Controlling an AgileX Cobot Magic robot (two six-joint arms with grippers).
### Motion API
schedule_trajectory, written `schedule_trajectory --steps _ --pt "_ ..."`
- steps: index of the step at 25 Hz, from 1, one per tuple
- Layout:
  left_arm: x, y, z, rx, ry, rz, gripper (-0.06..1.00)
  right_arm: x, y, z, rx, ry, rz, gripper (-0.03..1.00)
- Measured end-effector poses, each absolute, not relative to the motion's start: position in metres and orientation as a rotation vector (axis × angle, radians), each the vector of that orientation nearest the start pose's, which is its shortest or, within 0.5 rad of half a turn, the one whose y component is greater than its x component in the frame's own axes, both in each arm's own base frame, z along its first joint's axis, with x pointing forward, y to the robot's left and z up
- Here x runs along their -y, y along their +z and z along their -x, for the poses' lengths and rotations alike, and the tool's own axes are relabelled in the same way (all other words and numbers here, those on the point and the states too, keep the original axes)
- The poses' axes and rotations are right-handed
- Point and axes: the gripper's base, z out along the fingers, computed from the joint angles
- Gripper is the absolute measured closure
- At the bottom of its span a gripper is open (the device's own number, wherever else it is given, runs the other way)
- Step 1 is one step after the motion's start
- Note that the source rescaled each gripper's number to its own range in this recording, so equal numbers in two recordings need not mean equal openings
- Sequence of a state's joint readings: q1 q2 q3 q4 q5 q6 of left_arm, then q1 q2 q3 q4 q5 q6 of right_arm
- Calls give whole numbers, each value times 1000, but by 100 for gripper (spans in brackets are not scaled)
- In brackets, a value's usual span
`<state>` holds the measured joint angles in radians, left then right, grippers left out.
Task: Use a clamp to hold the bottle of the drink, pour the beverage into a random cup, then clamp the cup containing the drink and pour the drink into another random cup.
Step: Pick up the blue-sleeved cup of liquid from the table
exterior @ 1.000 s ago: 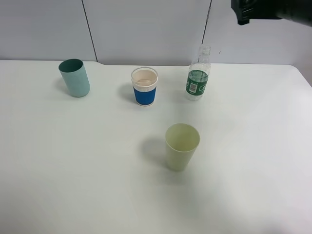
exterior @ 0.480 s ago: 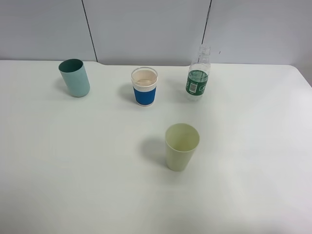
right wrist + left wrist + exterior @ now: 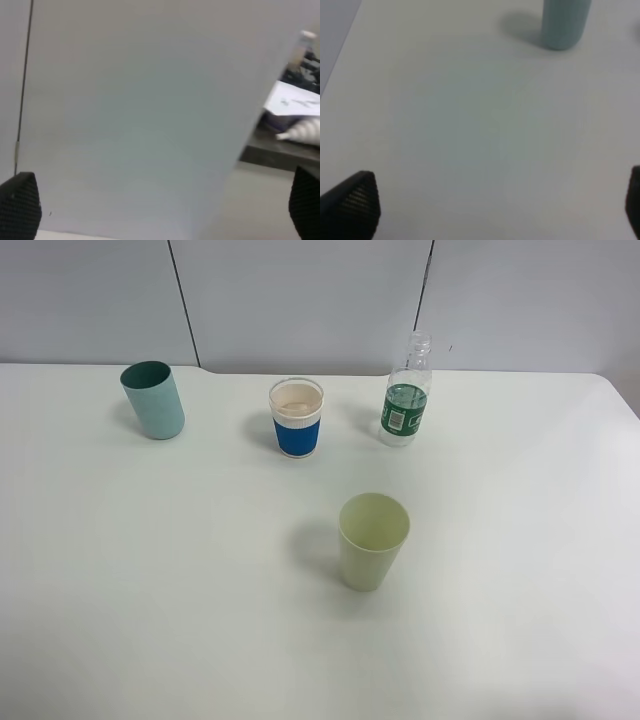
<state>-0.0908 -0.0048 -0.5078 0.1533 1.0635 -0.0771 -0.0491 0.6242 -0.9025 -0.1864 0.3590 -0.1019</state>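
A clear bottle [image 3: 406, 390] with a green label and clear drink stands uncapped at the back of the white table [image 3: 150, 570]. A blue-sleeved white cup [image 3: 296, 418] stands left of it, a teal cup [image 3: 153, 400] at the far left, and a pale green cup [image 3: 372, 540] in the middle front. Neither arm shows in the exterior high view. My left gripper [image 3: 495, 205] is open above bare table, with the teal cup [image 3: 565, 22] ahead of it. My right gripper [image 3: 160, 207] is open and faces the grey wall.
A grey panelled wall [image 3: 300, 300] runs behind the table. The right wrist view shows a desk with papers [image 3: 295, 107] beyond the wall's edge.
The right arm, seen at the top right corner one second ago, has left the exterior high view. The bottle and cups have not moved.
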Motion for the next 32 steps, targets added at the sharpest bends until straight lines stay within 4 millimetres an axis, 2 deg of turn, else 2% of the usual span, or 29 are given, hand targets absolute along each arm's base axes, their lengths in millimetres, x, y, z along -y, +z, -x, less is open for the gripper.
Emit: schedule_trajectory --steps 3,6,11,16,23,32 --pt "-13 280 6 -2026 77 -5 -6 12 427 -71 -1602 -248 21 -3" --pt "-13 280 6 -2026 77 -5 -6 15 418 -43 -1673 -238 -58 -3" --pt "-13 280 6 -2026 77 -5 -6 18 406 -7 -1724 -265 -118 -3" --pt "-13 280 6 -2026 77 -5 -6 18 395 20 -1663 -264 -134 -3" --pt "-13 280 6 -2026 77 -5 -6 14 346 32 -1674 -208 -136 -3" --pt "-13 280 6 -2026 77 -5 -6 11 297 9 -1906 -154 -142 -3"
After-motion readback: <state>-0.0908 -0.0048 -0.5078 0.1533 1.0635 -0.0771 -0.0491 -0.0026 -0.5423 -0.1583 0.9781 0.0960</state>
